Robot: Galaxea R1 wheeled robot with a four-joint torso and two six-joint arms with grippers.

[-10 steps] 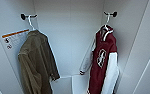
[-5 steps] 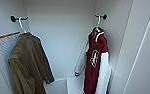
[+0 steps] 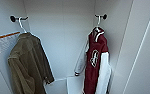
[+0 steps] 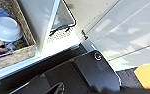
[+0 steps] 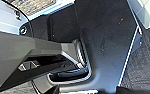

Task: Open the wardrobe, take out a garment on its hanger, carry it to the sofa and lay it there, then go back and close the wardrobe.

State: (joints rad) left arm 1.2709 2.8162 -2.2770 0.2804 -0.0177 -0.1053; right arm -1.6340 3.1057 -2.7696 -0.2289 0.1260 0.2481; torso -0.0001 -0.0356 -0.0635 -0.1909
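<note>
The wardrobe (image 3: 63, 37) stands open in the head view, and I look into its white interior. The garment (image 3: 94, 62), a maroon jacket with white sleeves and a white chest emblem, hangs at the right side. Its thin white hanger (image 3: 98, 23) is hooked over a dark peg (image 3: 104, 16) on the right wall. In both wrist views, dark parts of my own arms cover the near area, so the state of either gripper cannot be made out.
An olive-brown jacket (image 3: 26, 65) hangs on its own white hanger (image 3: 22, 25) at the left. The open right door (image 3: 141, 62) stands close by. A white box (image 3: 63, 86) sits on the wardrobe floor. The left wrist view has a white bowl (image 4: 4, 28) in a board crate.
The whole head picture has shifted slightly left, so the camera moved. Both jackets hang as before.
</note>
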